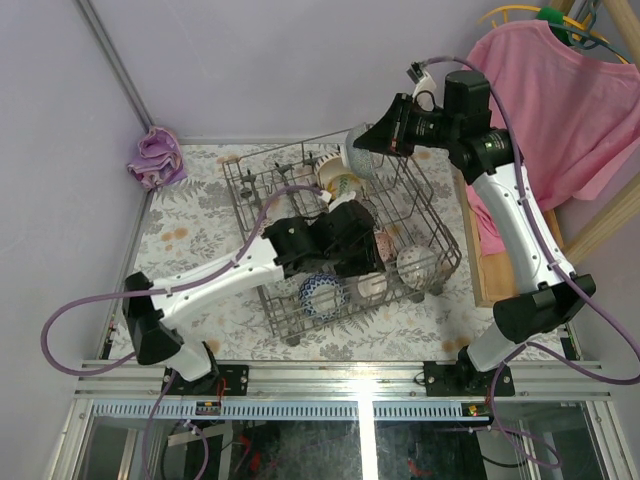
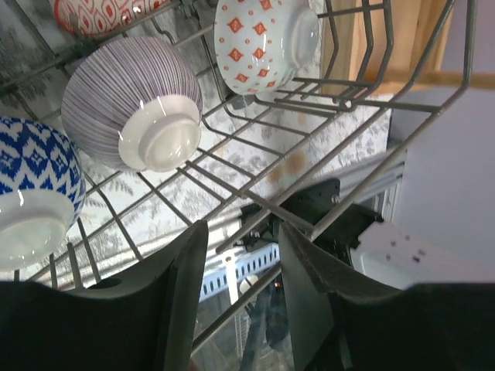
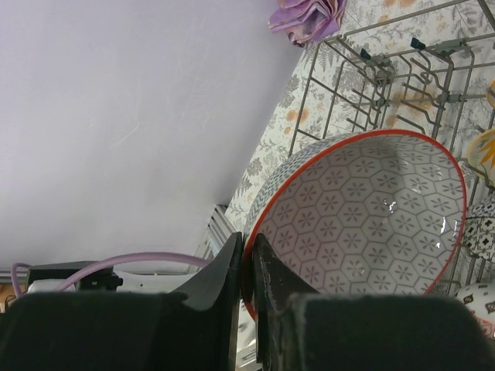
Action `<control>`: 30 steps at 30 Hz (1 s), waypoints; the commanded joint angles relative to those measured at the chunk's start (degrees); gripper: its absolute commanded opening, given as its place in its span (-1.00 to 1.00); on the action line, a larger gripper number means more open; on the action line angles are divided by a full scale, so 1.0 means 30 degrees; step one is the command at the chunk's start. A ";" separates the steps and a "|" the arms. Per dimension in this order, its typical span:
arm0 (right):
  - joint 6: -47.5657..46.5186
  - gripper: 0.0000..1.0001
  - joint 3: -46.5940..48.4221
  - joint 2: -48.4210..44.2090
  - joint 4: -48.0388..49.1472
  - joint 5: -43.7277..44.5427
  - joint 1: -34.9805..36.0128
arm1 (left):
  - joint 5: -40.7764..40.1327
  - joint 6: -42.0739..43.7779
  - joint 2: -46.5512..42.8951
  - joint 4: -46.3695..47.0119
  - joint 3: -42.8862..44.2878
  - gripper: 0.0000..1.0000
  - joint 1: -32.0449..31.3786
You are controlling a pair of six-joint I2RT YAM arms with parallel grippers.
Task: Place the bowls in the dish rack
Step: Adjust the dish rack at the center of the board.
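Top external: pink shirt (image 1: pixel 560 100), purple cloth (image 1: pixel 155 160) flank dish rack (image 1: pixel 250 195).

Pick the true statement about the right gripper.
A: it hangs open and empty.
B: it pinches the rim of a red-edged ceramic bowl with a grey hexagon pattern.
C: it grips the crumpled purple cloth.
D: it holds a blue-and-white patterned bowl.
B: in the right wrist view the right gripper is closed on the red rim of the grey hexagon-patterned bowl.
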 commanded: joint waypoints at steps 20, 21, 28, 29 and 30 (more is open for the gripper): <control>-0.0836 -0.99 0.2488 0.3286 -0.1209 -0.3173 0.2802 | -0.0764 -0.6092 -0.8512 -0.3669 -0.6034 -0.19 -0.4423; -0.1163 -0.98 0.3322 0.3994 -0.2010 -0.3032 0.3096 | -0.0870 -0.6281 -0.8786 -0.3856 -0.6139 -0.19 -0.4427; -0.3513 -0.99 0.9055 0.9244 -0.6800 -0.1952 0.3882 | -0.2642 -0.7249 -0.9662 -0.6282 -0.4761 -0.15 -0.4518; -0.3900 -0.99 0.9255 0.9609 -0.7206 -0.1684 0.3876 | -0.2870 -0.7250 -0.9534 -0.6680 -0.4177 -0.13 -0.4534; -0.4234 -0.99 0.9196 0.9845 -0.7454 -0.1429 0.3875 | -0.3111 -0.7257 -0.9445 -0.7034 -0.3801 -0.08 -0.4536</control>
